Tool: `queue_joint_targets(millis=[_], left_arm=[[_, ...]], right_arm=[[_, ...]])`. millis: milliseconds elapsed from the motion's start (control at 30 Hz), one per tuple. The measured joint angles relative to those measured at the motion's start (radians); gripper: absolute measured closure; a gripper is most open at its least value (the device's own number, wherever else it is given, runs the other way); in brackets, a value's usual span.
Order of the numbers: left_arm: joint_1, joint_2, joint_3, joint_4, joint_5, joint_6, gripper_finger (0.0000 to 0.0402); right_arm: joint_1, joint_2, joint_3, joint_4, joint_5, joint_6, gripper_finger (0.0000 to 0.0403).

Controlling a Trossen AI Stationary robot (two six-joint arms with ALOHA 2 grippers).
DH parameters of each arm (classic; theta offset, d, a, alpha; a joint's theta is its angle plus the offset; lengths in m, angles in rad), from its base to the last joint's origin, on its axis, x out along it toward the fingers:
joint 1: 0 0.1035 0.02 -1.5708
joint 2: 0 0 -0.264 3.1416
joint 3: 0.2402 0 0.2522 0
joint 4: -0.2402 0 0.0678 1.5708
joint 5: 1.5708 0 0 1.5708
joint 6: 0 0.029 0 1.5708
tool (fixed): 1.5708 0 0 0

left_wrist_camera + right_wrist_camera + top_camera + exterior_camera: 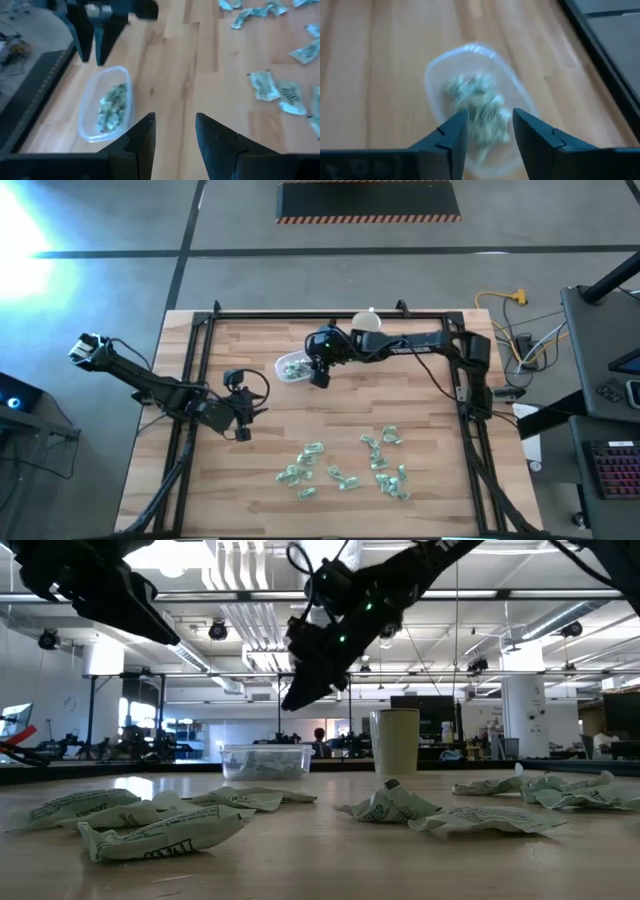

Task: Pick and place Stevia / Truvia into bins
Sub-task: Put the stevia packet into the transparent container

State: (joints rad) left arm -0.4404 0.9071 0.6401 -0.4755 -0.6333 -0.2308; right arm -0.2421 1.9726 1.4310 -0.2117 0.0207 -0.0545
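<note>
The clear tub stands on the far middle of the table with several pale green sachets heaped inside. My right gripper hangs open just above the tub's right end, fingers pointing down and well clear of it in the low view. More sachets lie loose on the near half of the table. My left gripper is open over bare wood to the left of them, facing the tub, fingertips apart.
A beige cup stands at the far edge behind the right arm. A black frame rail runs around the table. Bare wood lies between the tub and the loose sachets.
</note>
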Motion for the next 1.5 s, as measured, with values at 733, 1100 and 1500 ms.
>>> queue_joint_targets(millis=[733, 1100, 1500], left_arm=[[-0.002, 0.281, -0.004, 0.291, 0.232, 0.006, 0.0278], [-0.056, 0.493, 0.018, 0.411, 0.266, -0.014, 0.0278], [-0.202, 0.586, 0.135, 0.41, 0.267, -0.05, 0.0278]], right_arm=[[0.319, -0.443, -0.322, -0.326, 0.009, 0.081, 0.0284], [0.455, -0.671, -0.628, -0.274, 0.18, 0.277, 0.03], [0.465, -0.869, -0.798, -0.195, 0.2, 0.355, 0.0319]])
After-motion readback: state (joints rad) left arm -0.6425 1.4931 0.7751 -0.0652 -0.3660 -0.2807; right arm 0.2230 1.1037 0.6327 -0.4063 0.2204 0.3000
